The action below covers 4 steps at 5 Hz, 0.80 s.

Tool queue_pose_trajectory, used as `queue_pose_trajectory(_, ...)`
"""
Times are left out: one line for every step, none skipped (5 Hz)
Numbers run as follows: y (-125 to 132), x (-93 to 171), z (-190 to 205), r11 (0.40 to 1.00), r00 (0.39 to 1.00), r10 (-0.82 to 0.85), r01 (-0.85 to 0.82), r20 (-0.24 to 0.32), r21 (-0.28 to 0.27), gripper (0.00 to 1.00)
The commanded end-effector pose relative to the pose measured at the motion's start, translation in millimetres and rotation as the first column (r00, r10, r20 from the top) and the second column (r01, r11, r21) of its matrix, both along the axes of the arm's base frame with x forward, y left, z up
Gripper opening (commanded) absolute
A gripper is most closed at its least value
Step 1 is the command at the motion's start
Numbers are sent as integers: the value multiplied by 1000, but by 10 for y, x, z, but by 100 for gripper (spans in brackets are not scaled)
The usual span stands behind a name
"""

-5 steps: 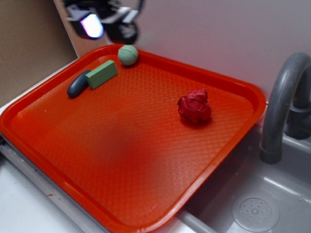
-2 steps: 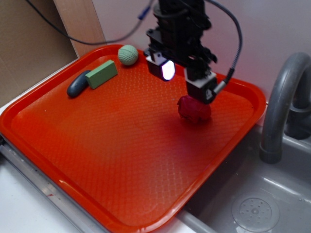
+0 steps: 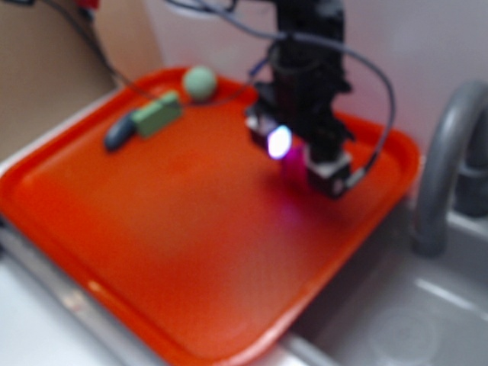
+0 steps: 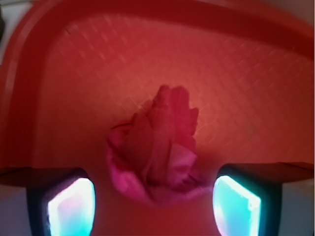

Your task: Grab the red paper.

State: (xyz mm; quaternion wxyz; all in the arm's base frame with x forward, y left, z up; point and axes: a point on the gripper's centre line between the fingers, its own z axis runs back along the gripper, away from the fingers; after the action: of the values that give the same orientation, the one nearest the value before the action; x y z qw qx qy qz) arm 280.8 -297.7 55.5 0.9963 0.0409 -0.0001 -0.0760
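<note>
The red paper [image 4: 155, 147], a crumpled crimson ball, lies on the orange-red tray [image 4: 98, 64], just ahead of and between my two glowing fingers [image 4: 71, 206]. My gripper [image 4: 153, 206] is open, its pads standing clear of the ball on either side. In the blurred exterior view the gripper [image 3: 305, 156] hangs low over the tray's right side and hides almost all of the paper; only a dark red patch [image 3: 293, 169] shows between the fingers.
A green ball [image 3: 200, 81], a green block [image 3: 158, 113] and a dark oval object [image 3: 120, 133] sit at the tray's [image 3: 191, 252] back left. A grey faucet [image 3: 442, 168] and a sink [image 3: 427, 305] lie to the right. A wall rises behind.
The arm swung from the back left across to the paper, then dropped lower so the fingers straddle it. The exterior view is now motion-blurred.
</note>
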Motion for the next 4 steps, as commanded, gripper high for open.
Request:
queue_pose_trajectory(-16, 111, 50, 999, 999, 37, -37, 15, -15, 100)
queue_pose_trajectory(-45, 112, 41, 998, 999, 46, -45, 23, -37, 38)
queue_pose_trajectory(-40, 82, 34, 997, 998, 55, -54, 20, -47, 0)
queue_pose_trajectory(-4, 49, 69, 997, 997, 68, -67, 26, -47, 0)
